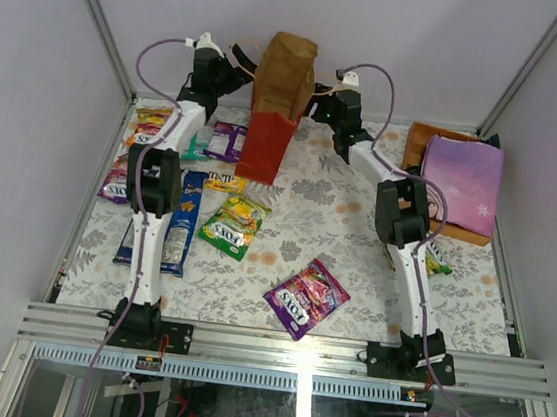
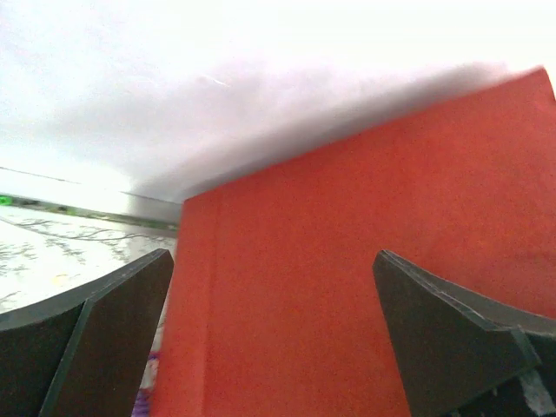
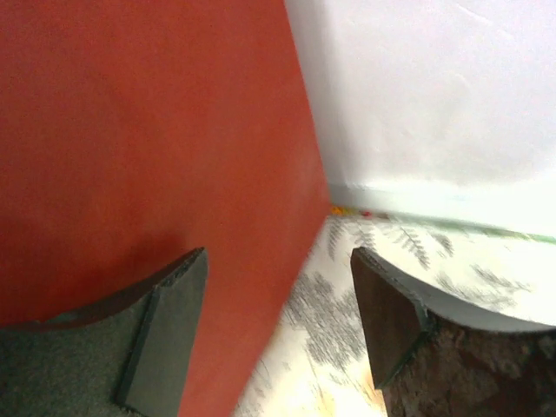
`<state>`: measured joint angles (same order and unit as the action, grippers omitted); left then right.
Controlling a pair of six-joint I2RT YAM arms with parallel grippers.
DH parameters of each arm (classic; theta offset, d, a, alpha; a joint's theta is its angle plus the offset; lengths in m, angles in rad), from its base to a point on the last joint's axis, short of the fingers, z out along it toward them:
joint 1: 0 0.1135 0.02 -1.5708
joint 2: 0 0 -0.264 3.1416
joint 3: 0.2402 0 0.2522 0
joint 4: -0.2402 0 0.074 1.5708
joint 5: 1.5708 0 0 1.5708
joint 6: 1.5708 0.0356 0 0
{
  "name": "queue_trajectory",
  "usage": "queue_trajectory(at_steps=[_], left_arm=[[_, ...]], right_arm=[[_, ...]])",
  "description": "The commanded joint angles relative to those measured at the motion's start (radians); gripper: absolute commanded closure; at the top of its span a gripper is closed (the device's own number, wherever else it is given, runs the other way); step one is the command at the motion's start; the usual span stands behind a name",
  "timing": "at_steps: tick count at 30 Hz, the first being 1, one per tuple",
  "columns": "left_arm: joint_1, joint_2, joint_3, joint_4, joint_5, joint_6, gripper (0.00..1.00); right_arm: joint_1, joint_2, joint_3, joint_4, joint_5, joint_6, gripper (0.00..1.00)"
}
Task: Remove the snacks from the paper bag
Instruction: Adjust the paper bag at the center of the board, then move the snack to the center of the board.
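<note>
The paper bag [image 1: 278,103] stands upright at the back middle, brown above and red below. My left gripper [image 1: 242,67] is open beside its left side; in the left wrist view the red wall [image 2: 347,261] fills the gap between the open jaws of the gripper [image 2: 274,291]. My right gripper [image 1: 321,103] is open at the bag's right side; in its wrist view the gripper [image 3: 278,269] is by the red wall [image 3: 148,130], left finger against it. Snacks lie on the table: purple FOX'S [image 1: 305,298], green FOX'S [image 1: 235,224], long blue packs [image 1: 178,222], orange packets [image 1: 150,125].
A purple pack [image 1: 228,140], a teal pack [image 1: 195,147] and a yellow packet [image 1: 223,182] lie left of the bag. The lilac snowflake bag [image 1: 461,179] rests on a wooden tray [image 1: 420,136] at the back right. A green packet [image 1: 437,262] lies by the right arm.
</note>
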<state>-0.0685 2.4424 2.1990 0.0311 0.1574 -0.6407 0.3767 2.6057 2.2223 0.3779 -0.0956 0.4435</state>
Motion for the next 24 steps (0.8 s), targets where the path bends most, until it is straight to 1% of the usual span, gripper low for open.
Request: queue_trajectory(at_steps=[1,5,7,8,10,11,12,13,15,17,18,20,22,24], left_arm=[[0.072,-0.166,-0.074,-0.053,-0.026,0.061,0.0],[0.115,-0.392,-0.348,0.012,-0.107,0.123,0.0],[0.111,-0.51,-0.485,0.054,-0.118,0.133,0.0],[0.108,-0.559,-0.55,0.069,-0.114,0.128,0.0],[0.104,-0.663,-0.724,0.123,-0.109,0.109,0.01],[0.102,-0.712,-0.803,0.16,-0.11,0.089,0.0],[0.099,-0.756,-0.874,0.192,-0.096,0.069,0.0],[0.097,-0.796,-0.931,0.212,-0.083,0.057,0.0],[0.086,-0.863,-1.022,0.234,-0.072,0.042,0.01],[0.072,-0.911,-1.087,0.248,-0.058,0.035,0.0],[0.071,-0.93,-1.11,0.25,-0.052,0.031,0.0],[0.064,-0.958,-1.151,0.264,-0.03,0.011,0.0],[0.047,-0.984,-1.193,0.28,-0.016,-0.003,0.0],[0.03,-1.013,-1.244,0.3,-0.014,-0.014,0.0]], right_arm=[[-0.08,-0.297,-0.226,0.094,0.052,-0.009,0.23],[-0.195,-0.575,-0.673,0.186,0.096,0.106,0.19],[-0.209,-0.719,-0.852,0.188,0.158,0.109,0.19],[-0.209,-0.783,-0.939,0.186,0.162,0.117,0.19],[-0.195,-0.904,-1.091,0.171,0.12,0.164,0.19],[-0.165,-0.971,-1.161,0.155,0.111,0.164,0.19],[-0.129,-1.052,-1.221,0.126,0.114,0.131,0.19],[-0.092,-1.091,-1.28,0.087,0.119,0.086,0.19],[-0.024,-1.232,-1.387,-0.01,0.099,0.002,0.19],[-0.003,-1.336,-1.491,-0.077,0.016,0.004,0.21],[-0.002,-1.377,-1.535,-0.103,-0.058,0.002,0.23],[0.0,-1.441,-1.588,-0.178,-0.209,-0.01,0.29],[0.001,-1.473,-1.618,-0.237,-0.368,-0.004,0.33],[0.011,-1.479,-1.645,-0.295,-0.468,-0.001,0.36]])
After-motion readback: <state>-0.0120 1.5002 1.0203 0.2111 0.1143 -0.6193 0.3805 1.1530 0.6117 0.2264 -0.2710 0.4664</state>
